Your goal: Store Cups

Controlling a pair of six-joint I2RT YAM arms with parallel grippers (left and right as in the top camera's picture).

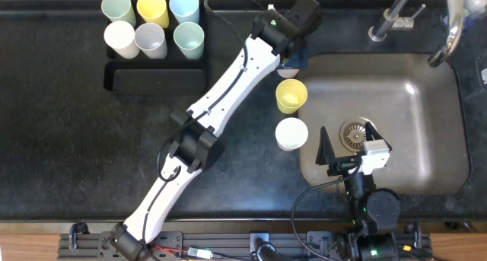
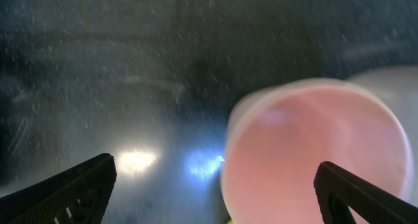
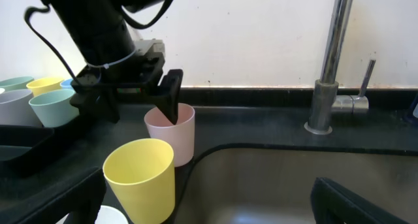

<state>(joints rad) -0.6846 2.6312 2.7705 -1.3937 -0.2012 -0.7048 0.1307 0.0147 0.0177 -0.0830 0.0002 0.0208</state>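
Three loose cups line the counter [image 1: 61, 139] beside the sink [image 1: 426, 101]: pink cup [image 3: 171, 136], yellow cup [image 1: 291, 95], white cup [image 1: 291, 133]. We see the left gripper [image 2: 215, 168] spread wide over the pink cup, perhaps one finger inside, holding nothing. The right gripper [image 1: 348, 139] gapes empty above the sink.

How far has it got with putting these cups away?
Done: six cups stand in the tray. In hand: the left pincer is open at the pink cup by the sink, not yet gripping. Left: that one, plus the yellow cup and white cup on the counter.
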